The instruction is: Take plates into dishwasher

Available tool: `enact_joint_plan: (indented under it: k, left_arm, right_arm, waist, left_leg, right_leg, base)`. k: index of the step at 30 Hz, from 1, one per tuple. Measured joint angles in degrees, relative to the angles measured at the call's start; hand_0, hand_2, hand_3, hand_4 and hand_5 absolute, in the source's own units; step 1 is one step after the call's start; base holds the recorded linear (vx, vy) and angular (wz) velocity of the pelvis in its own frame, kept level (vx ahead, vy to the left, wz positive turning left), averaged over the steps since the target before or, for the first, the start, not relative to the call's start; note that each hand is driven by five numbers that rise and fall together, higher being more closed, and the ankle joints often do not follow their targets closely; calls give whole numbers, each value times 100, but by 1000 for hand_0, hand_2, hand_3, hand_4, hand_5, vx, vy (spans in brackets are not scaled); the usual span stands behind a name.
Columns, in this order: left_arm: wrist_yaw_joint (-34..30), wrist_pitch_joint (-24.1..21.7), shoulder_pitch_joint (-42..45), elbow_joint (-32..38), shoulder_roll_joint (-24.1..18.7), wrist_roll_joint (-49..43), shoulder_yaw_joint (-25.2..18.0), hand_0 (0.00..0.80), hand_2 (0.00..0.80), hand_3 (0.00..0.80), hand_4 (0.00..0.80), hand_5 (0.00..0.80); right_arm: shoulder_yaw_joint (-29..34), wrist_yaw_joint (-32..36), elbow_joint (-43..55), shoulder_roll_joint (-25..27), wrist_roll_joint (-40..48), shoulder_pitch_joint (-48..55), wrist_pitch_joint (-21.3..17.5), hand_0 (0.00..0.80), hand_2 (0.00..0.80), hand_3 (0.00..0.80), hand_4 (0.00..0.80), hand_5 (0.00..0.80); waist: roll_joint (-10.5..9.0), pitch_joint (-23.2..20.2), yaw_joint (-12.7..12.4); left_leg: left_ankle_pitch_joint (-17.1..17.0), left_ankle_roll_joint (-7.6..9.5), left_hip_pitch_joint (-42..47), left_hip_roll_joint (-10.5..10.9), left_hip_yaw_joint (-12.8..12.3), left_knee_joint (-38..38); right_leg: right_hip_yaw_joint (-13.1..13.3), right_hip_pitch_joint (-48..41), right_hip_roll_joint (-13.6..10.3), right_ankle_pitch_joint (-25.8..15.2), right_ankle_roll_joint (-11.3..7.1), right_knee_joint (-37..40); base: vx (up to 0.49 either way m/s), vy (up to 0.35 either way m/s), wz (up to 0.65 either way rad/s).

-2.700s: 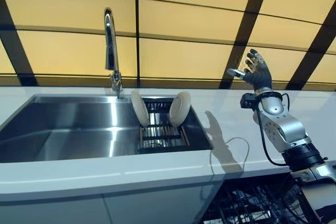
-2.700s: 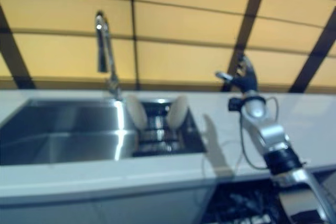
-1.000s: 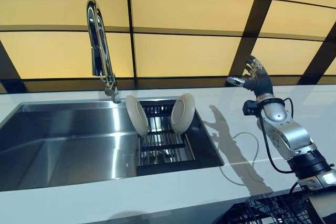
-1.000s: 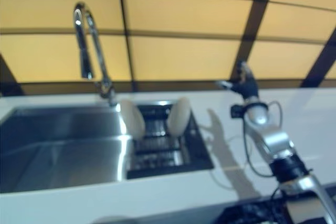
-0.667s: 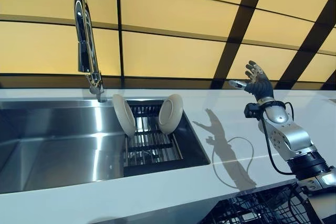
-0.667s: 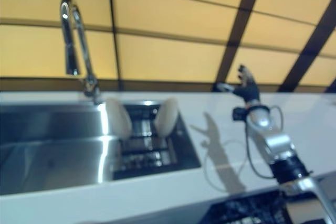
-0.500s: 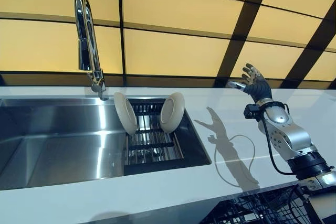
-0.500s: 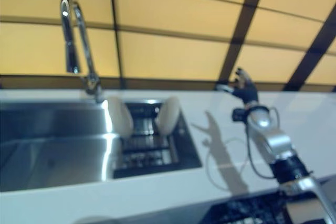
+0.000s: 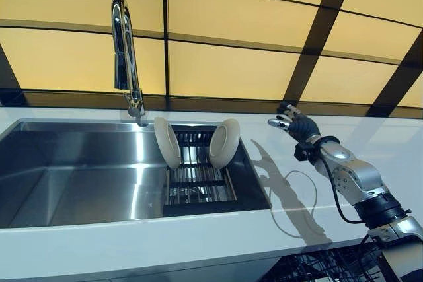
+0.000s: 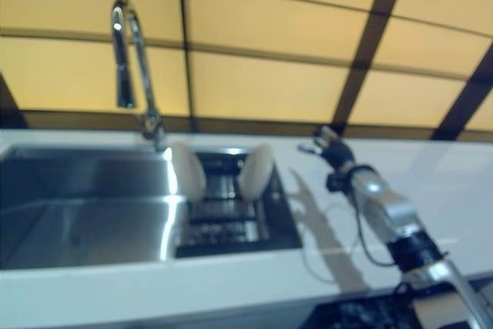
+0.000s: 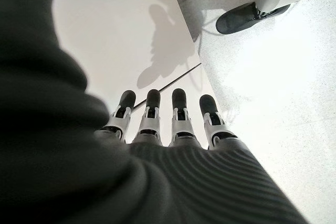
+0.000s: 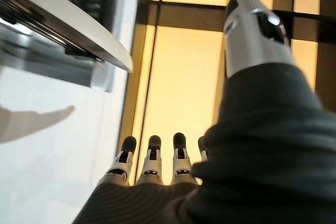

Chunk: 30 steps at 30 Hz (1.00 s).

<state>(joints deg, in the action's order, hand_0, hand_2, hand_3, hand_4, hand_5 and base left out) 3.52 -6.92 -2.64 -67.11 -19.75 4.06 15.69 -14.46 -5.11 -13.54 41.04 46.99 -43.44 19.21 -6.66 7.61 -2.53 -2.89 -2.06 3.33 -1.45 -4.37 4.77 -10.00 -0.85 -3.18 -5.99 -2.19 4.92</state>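
My right robot hand (image 9: 295,125) has dropped lower and swung left toward the sink (image 9: 79,163), fingers spread wide, holding nothing. The two plates (image 9: 223,142) stand in the rack (image 9: 198,179) just left of it, not yet touched. My left robot hand (image 11: 168,124) hangs idle, fingers straight, out of the head views.

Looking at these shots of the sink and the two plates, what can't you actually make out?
- Dishwasher rack: cut off by the left eye view's bottom edge, so free slots are unknown.
- Plates in the sink rack: their lower edges sit behind the bars.
- Left hand: seen only in its wrist view, facing floor.
- Right eye view: blurred; the right hand shows no detail there.
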Motion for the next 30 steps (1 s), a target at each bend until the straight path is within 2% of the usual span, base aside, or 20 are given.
enact_joint_plan:
  k: [9, 20, 30]
  left_arm:
    - [0, -11, 30, -1, 3, 0, 1, 0, 0, 0, 0, 0]
    - [-1, -11, 28, 10, 2, 0, 9, 0, 0, 0, 0, 0]
    - [1, -11, 30, 13, 2, 4, 59, 0, 0, 0, 0, 0]
  right_arm:
    - [-210, 94, 58, -77, 441, 241, 357, 0, 0, 0, 0, 0]
    - [-218, 30, 206, -218, 988, 342, 452, 0, 0, 0, 0, 0]
    - [-437, -302, 215, -443, 1073, 342, 492, 0, 0, 0, 0, 0]
  waist:
    - [26, 4, 1]
    - [43, 6, 7]
    - [29, -3, 14]
  left_leg:
    - [-10, -5, 5, 2, 71, 0]
    - [-25, -15, 5, -4, 147, 2]
    - [-26, -16, 14, -6, 135, 2]
  right_leg:
    - [-66, -41, -1, 12, 17, -1]
    - [-112, -81, 4, 33, 28, -1]
    - [-102, -82, 12, 32, 28, -2]
  base:
    - [9, 3, 2]
    - [3, 2, 3]
    - [0, 0, 0]
